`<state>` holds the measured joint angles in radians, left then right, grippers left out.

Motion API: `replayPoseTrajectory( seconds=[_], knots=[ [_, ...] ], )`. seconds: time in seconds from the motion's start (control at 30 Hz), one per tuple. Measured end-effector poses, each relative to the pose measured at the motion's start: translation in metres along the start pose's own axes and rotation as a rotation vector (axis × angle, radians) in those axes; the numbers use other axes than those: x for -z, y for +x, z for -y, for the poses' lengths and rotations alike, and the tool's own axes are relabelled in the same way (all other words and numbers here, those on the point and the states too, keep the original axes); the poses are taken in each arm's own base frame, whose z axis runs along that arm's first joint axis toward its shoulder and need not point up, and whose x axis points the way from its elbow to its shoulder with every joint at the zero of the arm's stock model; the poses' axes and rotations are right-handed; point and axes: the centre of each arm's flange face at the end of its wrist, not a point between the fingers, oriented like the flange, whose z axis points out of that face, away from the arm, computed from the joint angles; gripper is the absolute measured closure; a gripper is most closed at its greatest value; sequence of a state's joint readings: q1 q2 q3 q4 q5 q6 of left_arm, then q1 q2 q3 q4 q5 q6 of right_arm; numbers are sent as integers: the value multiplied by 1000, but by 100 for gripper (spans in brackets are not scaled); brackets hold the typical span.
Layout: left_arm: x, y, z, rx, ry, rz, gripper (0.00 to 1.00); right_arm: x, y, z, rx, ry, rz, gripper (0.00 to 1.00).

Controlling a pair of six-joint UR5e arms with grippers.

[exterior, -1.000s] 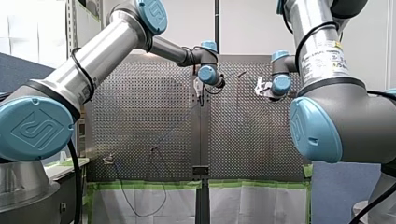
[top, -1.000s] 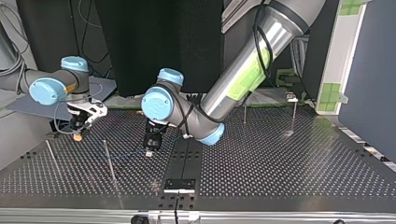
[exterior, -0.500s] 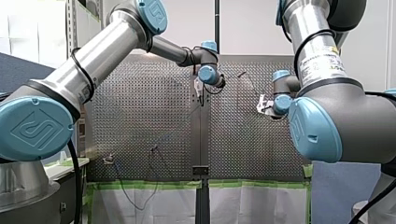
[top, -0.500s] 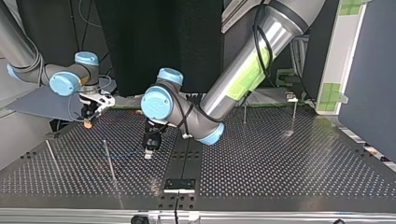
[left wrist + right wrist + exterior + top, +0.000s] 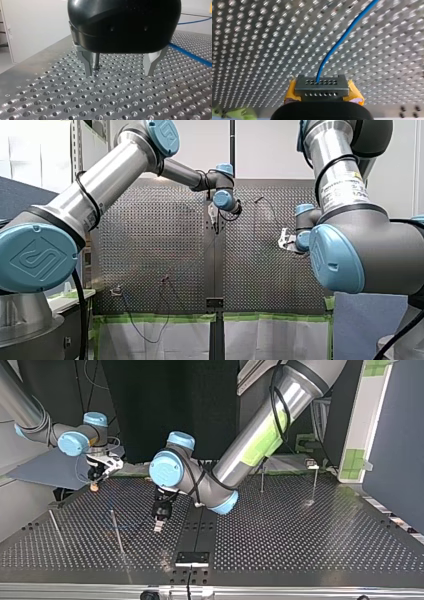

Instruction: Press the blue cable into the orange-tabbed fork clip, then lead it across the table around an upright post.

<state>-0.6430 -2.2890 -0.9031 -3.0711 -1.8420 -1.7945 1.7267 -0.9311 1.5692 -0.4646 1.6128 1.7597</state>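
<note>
Two arms stand at one table (image 5: 300,550): my left arm (image 5: 100,175) and my right arm (image 5: 340,175). There are two grippers, one on each: my left gripper (image 5: 120,73) and my right gripper (image 5: 94,486). The left has two metal fingers (image 5: 86,62). The right has two yellow pads (image 5: 291,91) and one grey block (image 5: 322,87) with two rows of holes. There is one blue cable (image 5: 336,45). The top view shows four posts: one post (image 5: 55,527) and a second post (image 5: 117,532) at its left, a third post (image 5: 262,479) and a fourth post (image 5: 314,482) at its right. The front view shows one small clip (image 5: 116,291).
</note>
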Motion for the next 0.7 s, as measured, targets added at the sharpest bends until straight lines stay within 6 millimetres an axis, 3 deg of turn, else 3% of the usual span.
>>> replayPoseTrajectory(
  seconds=[0.7],
  knots=[
    [-2,-1,-13,24,-56,0,1,-32,-114,-70,-12,-91,64,100]
  ],
)
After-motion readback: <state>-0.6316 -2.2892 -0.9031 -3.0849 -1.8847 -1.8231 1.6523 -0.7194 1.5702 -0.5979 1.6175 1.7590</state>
